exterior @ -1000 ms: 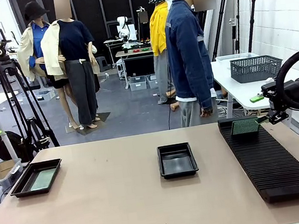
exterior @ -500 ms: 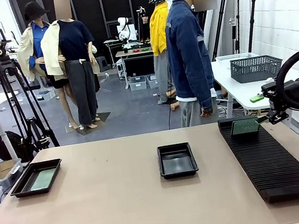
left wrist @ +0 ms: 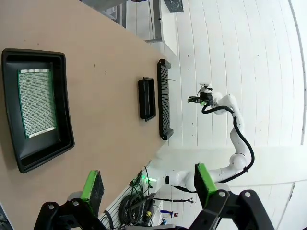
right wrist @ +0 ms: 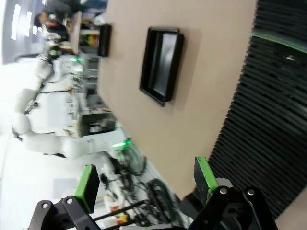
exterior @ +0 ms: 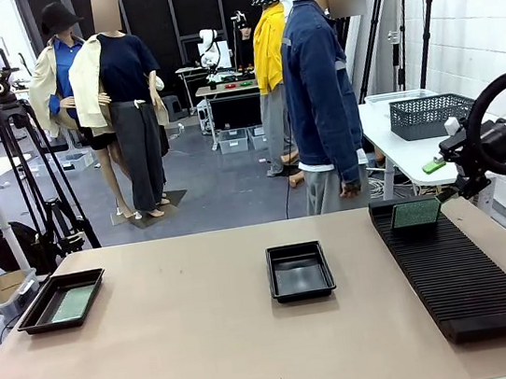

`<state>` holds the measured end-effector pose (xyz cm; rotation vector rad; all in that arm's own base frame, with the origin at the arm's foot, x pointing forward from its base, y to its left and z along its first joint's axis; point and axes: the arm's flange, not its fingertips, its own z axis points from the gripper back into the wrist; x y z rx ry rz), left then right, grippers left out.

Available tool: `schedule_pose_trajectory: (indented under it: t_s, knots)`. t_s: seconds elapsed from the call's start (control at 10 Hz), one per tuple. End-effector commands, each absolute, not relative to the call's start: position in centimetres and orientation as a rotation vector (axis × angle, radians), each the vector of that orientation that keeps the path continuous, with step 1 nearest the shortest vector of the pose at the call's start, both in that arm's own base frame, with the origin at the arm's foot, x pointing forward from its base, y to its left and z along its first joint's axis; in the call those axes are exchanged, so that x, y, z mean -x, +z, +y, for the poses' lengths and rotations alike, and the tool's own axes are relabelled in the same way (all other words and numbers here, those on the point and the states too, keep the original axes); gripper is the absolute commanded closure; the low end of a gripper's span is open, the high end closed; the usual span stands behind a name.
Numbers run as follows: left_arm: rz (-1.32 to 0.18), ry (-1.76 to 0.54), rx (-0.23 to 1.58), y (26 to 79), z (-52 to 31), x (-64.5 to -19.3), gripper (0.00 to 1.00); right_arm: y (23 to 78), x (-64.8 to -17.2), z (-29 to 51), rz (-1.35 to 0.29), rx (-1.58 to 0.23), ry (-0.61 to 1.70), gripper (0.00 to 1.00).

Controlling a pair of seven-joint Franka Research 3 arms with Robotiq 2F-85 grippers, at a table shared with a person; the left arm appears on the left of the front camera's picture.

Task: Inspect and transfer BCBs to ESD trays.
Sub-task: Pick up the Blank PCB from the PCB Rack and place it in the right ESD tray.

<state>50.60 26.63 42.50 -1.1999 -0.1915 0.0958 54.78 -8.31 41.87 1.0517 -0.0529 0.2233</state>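
Ideally the right gripper (exterior: 442, 180), jaws spread and empty, squares up on the BCB (exterior: 415, 213) standing at the far end of the rack (exterior: 464, 282) before closing.

**Robotics laboratory.** A white robot arm (left wrist: 225, 100) stands at a tan table (exterior: 209, 346) bearing an ESD tray (exterior: 300, 270) and a slotted rack (exterior: 457, 269). A camera tripod (exterior: 28, 164) stands on the grey floor (exterior: 215, 185). Storage bins (exterior: 235, 140) sit under a far bench (exterior: 225, 90). A mesh basket (exterior: 433, 114) rests on a side table (exterior: 399, 155), and cables (left wrist: 136, 206) hang below the table edge.
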Motion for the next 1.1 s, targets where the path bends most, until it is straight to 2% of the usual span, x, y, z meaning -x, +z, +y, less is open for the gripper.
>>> schedule_pose_trajectory:
  t_s: [0.0, 0.2, 0.6, 1.0]
  knots:
    - [-0.194, 0.107, 1.190, 42.8, 26.5, -50.5, 0.00, 42.8, -56.6, -6.5, -0.095, -0.903, 0.315, 0.00]
    - [-0.194, 0.107, 1.190, 42.8, 26.5, -50.5, 0.00, 44.1, -59.6, -4.9, -0.127, -0.813, 0.455, 0.00]
    - [-0.194, 0.107, 1.190, 42.8, 26.5, -50.5, 0.00, 45.7, -65.1, -1.8, -0.209, -0.475, 0.889, 0.00]
    - [-0.194, 0.107, 1.190, 42.8, 26.5, -50.5, 0.00, 45.7, -67.4, 0.5, -0.206, -0.185, 1.115, 0.00]
